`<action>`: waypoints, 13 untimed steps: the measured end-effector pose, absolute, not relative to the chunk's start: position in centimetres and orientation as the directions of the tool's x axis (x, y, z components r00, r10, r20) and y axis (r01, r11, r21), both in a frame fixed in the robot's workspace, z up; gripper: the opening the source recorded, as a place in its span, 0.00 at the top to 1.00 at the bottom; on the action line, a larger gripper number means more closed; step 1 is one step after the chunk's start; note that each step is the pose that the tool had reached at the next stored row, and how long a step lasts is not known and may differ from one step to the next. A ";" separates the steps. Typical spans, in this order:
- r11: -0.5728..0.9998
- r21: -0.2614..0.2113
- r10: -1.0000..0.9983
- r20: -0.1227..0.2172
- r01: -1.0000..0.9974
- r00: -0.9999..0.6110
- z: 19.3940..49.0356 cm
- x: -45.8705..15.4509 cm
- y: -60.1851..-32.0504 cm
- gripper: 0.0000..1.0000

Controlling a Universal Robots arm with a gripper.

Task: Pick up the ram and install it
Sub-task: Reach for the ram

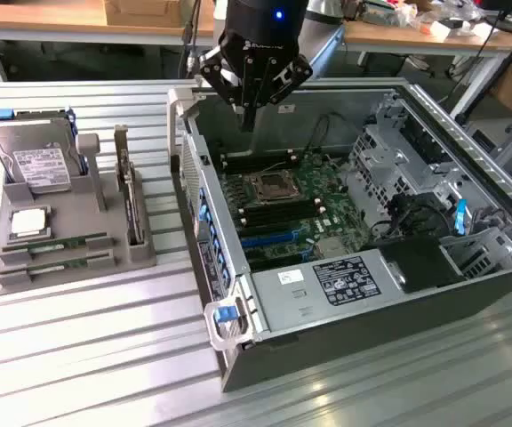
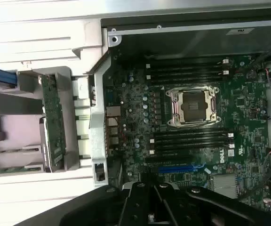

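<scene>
The gripper hangs above the open computer case, over its back part, on the exterior view's left side of the interior. Its two fingers are pressed together into one narrow dark tip that points straight down. Nothing is between them and they touch nothing; there is free air between the tip and the motherboard.

The first ram stick and the second ram stick stand on edge and parallel in the front slots of a grey tray, just beside each other, well apart from the gripper. The tray stands on the slatted metal table, on the exterior view's left of the case, near its side wall but not touching it. In the same tray there are a hard drive, a small square processor chip and a dark expansion card that stands upright.

The case has no cover on top, so the inside is open from above. The wrist view looks down on the motherboard: an empty processor socket sits in the middle, with long black memory slots on both sides of it. Cables and a metal drive cage crowd the exterior view's right part of the case.
</scene>
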State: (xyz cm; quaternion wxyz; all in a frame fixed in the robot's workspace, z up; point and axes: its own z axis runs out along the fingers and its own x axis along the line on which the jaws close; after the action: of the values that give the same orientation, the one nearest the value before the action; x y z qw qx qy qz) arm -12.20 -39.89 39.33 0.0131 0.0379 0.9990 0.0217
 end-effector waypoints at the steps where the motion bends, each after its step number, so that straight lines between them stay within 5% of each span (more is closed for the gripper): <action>1: 0.996 0.044 0.076 -0.025 0.075 -0.997 39.3 -13.1 -39.9 0.90; 13: 0.996 0.044 0.076 -0.025 0.075 -0.997 39.3 -15.5 -39.9 0.90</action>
State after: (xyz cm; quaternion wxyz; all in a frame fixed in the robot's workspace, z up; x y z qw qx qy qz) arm -15.48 -39.89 39.32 0.0132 0.0379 0.9990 0.0217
